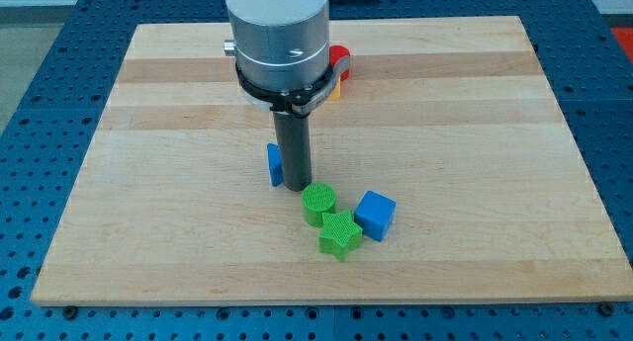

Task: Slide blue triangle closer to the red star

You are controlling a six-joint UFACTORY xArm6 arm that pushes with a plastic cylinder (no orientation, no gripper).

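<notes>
Blue triangle (273, 163), one only, sits half hidden, touching our tip (298, 187) on the view's left; the tool is a plain rod, grasping nothing. Just below-right we count one green cylinder (318, 202), one green star (339, 234), one blue cube (375, 214). Behind the arm, red (341, 58) and yellow (335, 87) pieces peek out on the worktop (475, 114); shapes unclear.

a lab; wooden board (475, 104) on a blue perforated bench (40, 44)

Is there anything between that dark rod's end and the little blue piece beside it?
Nothing: in the camera view, my tip sits right against the blue triangle, on its right side.
</notes>
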